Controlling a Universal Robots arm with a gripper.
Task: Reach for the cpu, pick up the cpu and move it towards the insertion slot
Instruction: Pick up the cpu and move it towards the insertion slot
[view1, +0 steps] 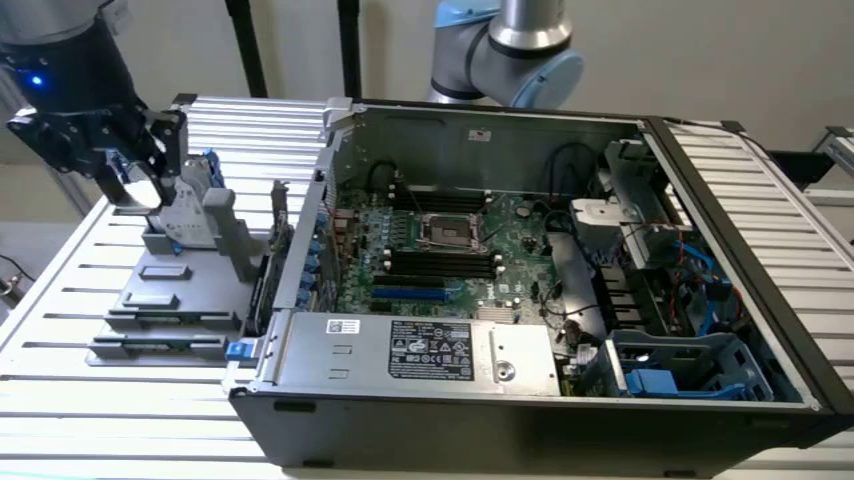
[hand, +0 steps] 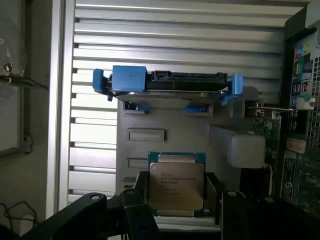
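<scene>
The claw (view1: 136, 188) is clamping one cpu (hand: 176, 186) between its two fingers, still mostly open on the chip's edges and hovering above the one grey tray (view1: 160, 300) at the exterior view's left. One blue-framed hard drive (view1: 195, 205) is standing just beside it. One insertion slot (view1: 450, 228) is sitting well apart to the right, inside the open computer case (view1: 534, 125).
</scene>
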